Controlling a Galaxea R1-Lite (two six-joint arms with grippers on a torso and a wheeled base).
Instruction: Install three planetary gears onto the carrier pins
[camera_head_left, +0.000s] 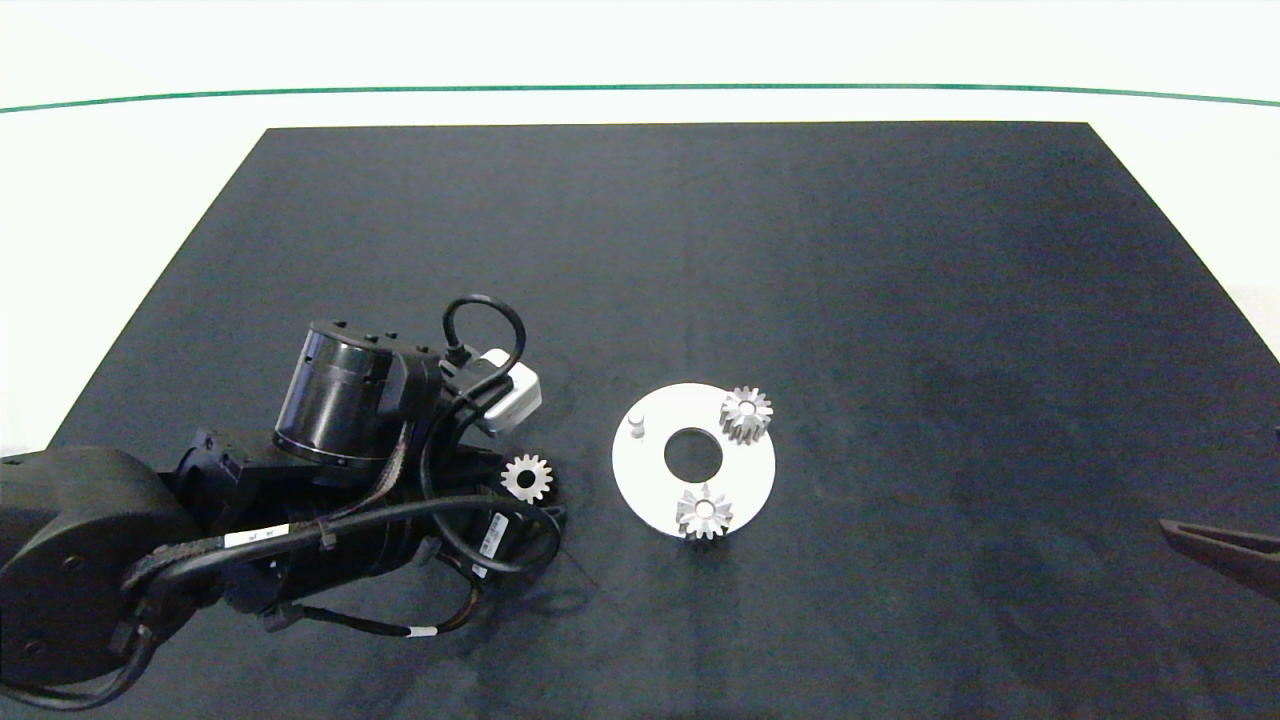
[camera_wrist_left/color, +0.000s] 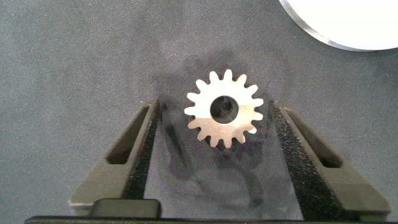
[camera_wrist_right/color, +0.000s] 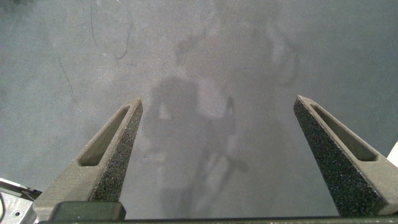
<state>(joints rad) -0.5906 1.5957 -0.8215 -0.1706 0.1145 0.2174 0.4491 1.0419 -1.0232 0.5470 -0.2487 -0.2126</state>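
Left wrist view: my left gripper (camera_wrist_left/color: 217, 121) stands spread, one pad on either side of the loose gear (camera_wrist_left/color: 224, 117), which lies flat on the dark mat (camera_wrist_left/color: 74, 56). Neither pad seems to touch the teeth yet. The gear sits near the fingertips, not deep between them. An edge of the white disc (camera_wrist_left/color: 348, 25) shows just beyond it.

Head view: the gear (camera_head_left: 527, 477) lies near the disc (camera_head_left: 650, 490), off its left side, at the tip of the left arm. Two gears, (camera_head_left: 746, 414) and (camera_head_left: 704, 512), already sit on their pins. The third pin (camera_head_left: 637, 424) is bare, on the side of the disc nearest the loose gear.

Step in hand, as I judge it: grasping the last gear. I would centre it between the pads before closing, advance slightly so the grip lands across the teeth at mid-height, and close slowly so it does not skid on the mat. I must keep it level, so the bore can meet the pin squarely.

Right gripper (camera_wrist_right/color: 217, 155) is parked at the right edge of the mat, fingers wide apart, holding nothing.
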